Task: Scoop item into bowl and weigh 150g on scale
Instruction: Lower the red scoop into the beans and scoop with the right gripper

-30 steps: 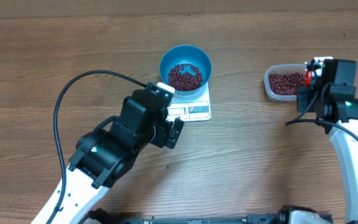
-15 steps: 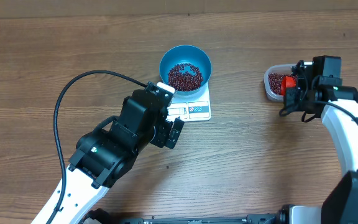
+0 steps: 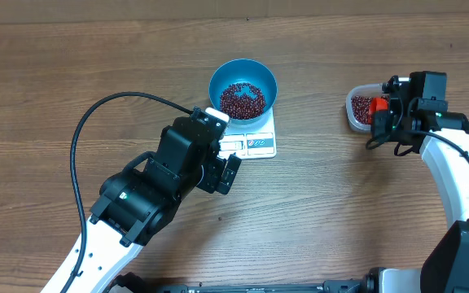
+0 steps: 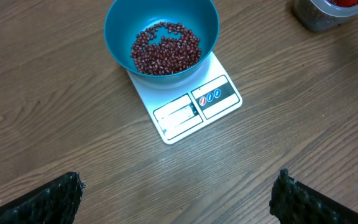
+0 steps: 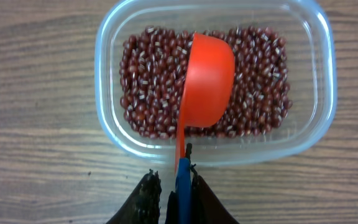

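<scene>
At the right side of the tabletop [image 3: 316, 203], the right gripper [image 5: 174, 190] is set narrow about the blue handle of an orange scoop [image 5: 207, 81]. Whether the handle is actually pinched cannot be told. The scoop's cup is laid on its side upon dark red-brown beans [image 5: 148, 93] in a clear plastic tub [image 5: 107, 118]. More of the beans are heaped in the blue bowl [image 4: 120, 25], which is seated on the white scale [image 4: 185, 115]. The left gripper [image 4: 179, 199] is held wide open above bare wood, near the scale's display edge. Bare wood is seen between the scale and the tub, which are set well apart.
</scene>
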